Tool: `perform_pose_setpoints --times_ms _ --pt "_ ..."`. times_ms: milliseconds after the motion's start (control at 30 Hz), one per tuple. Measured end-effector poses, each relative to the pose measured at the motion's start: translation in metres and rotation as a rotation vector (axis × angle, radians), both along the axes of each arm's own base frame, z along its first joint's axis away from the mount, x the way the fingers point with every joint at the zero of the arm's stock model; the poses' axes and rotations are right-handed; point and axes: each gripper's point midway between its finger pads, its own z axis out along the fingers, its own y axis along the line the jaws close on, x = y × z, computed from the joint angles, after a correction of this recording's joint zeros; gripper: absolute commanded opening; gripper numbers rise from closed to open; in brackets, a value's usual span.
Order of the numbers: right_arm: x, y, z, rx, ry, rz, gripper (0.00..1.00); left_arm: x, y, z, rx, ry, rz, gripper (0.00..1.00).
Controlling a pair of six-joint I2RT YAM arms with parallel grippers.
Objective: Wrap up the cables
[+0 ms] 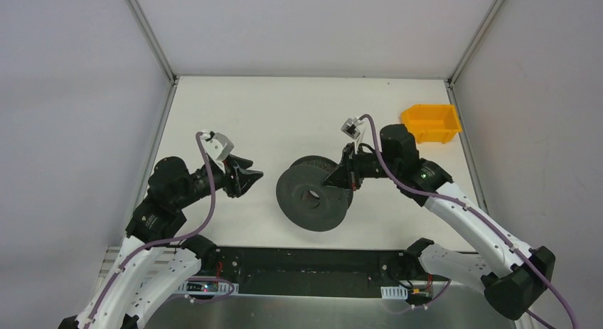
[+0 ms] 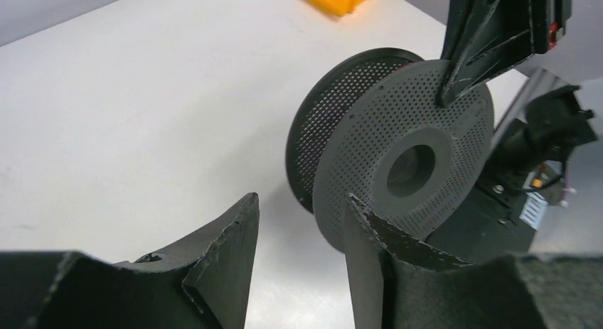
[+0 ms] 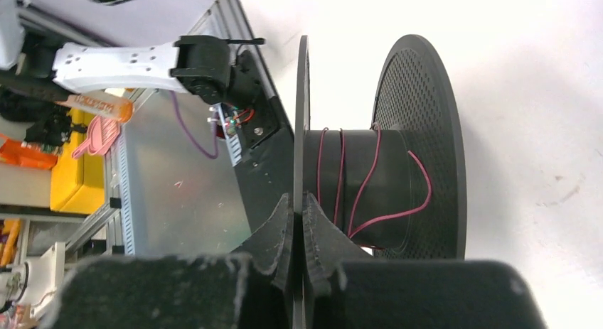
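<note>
Above the white table [image 1: 284, 116], right hand [image 3: 299, 219] pinches spool [image 1: 313, 197], orange bin [image 1: 430, 123] beyond.

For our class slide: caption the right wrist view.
Right gripper pinches the spool flange; thin red cable loops loosely around the hub.

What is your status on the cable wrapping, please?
Left gripper open, empty, facing spool. Right gripper shut on spool flange. Cable in a few loose turns on spool. Yellow bin well clear.
</note>
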Motion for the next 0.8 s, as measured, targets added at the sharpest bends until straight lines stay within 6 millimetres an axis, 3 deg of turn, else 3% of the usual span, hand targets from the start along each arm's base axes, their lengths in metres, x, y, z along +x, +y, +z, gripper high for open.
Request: perform_pose_setpoints --times_ms 367,733,800 --pt "0.051 -0.007 -0.047 -0.051 0.161 -0.15 0.0 0.013 0.042 -0.03 0.075 -0.01 0.246 0.48" --pt "0.106 -0.004 -0.085 -0.004 0.338 -0.199 0.0 0.014 0.063 -0.093 0.194 0.081 0.336 0.49" --pt "0.116 -0.003 -0.091 0.008 0.377 -0.202 0.0 0.015 0.065 -0.095 0.204 0.084 0.344 0.49"
